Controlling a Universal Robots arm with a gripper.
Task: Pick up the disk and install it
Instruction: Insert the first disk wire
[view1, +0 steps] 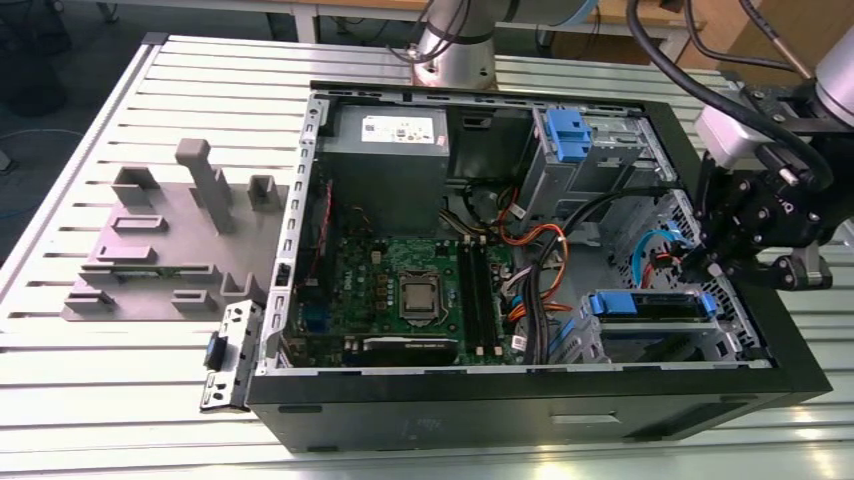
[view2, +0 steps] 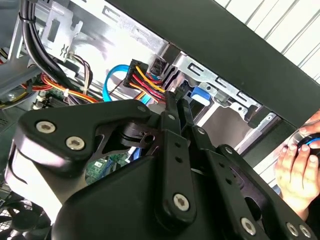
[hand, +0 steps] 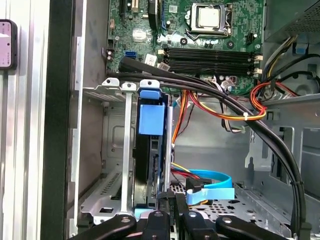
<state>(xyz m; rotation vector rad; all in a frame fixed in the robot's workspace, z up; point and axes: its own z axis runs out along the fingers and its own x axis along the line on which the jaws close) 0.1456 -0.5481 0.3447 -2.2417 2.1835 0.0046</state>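
Note:
The disk lies in the drive cage at the case's corner nearest the exterior view's lower right, with the blue ends of its carrier showing. In the first wrist view the disk stands edge-on in the metal cage, its blue handle at the far end. My gripper hangs inside the case just above the disk's end on the exterior view's right. In both wrist views the fingers sit close together, almost shut, with most likely a cable between them. The gripper is right by the disk's near end, but contact is hidden.
The open black computer case lies on a slatted table. Orange, red and blue cables run beside the cage. A second blue carrier sits in the upper bay. A grey slotted holder stands on the exterior view's left. A person's hand is outside the case.

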